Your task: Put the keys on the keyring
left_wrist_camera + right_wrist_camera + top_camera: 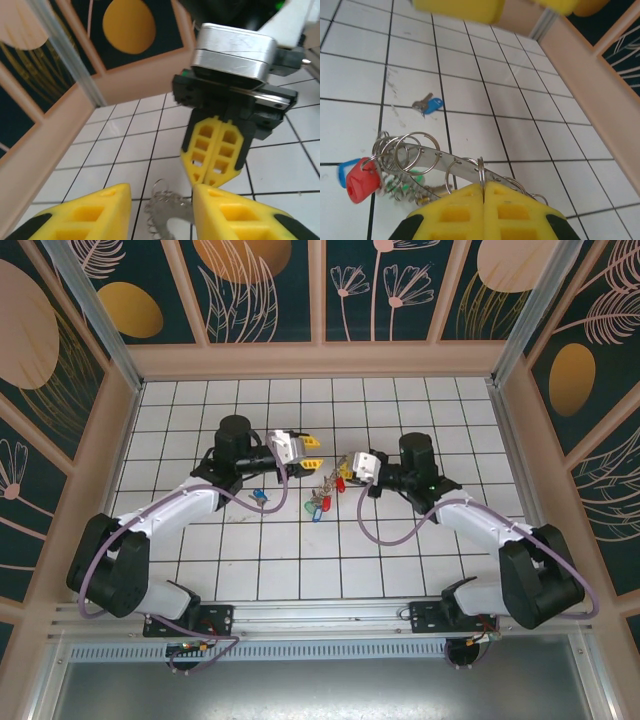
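The right gripper (483, 189), bottom centre of its wrist view, is clamped on the keyring (440, 157), which carries keys (361, 183) at lower left. A blue key (429, 105) lies apart on the tiles. The left gripper (162, 194), jaws partly apart, is still short of the ring's end, bottom centre.

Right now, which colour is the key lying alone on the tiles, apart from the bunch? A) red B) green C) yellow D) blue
D: the blue key lies alone on the tiles, clear of the keyring pinched in the right fingers.
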Robot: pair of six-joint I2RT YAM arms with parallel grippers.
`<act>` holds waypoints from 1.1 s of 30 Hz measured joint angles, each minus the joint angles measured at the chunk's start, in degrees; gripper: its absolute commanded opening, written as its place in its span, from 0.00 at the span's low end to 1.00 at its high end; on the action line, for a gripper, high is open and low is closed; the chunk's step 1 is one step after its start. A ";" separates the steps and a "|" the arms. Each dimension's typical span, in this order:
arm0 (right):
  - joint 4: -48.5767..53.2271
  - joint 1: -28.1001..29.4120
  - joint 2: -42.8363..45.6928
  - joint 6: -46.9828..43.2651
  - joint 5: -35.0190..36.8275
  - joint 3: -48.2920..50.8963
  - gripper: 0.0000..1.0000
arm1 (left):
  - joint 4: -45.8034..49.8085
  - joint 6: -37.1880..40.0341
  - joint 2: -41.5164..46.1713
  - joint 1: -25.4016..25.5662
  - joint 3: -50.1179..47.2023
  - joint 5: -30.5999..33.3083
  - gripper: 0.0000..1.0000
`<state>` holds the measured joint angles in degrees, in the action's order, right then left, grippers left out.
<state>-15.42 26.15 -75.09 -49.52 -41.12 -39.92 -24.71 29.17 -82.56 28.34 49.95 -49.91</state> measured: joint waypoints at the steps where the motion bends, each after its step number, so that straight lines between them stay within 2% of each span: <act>1: 0.22 -0.07 0.26 0.13 -0.83 -0.39 0.00 | 0.04 0.24 0.00 0.26 0.00 -0.61 0.36; 12: 3.21 -0.57 1.05 0.39 -6.49 -4.24 0.00 | 4.11 4.02 0.02 0.92 -0.02 -2.78 0.29; 23: 5.53 -0.15 1.07 0.39 -8.07 -6.40 0.00 | 8.07 8.15 0.00 2.49 0.00 -2.56 0.20; 30: 7.58 0.59 1.07 -0.17 -7.96 -7.19 0.00 | 8.28 8.33 0.02 2.49 0.00 -2.47 0.20; 33: 8.83 0.70 1.07 -1.01 -7.82 -7.78 0.00 | 8.96 8.28 0.81 2.49 -0.02 -1.40 0.24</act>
<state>-6.59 26.85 -74.02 -50.52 -48.95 -47.70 -15.75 37.45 -81.76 30.83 49.93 -51.31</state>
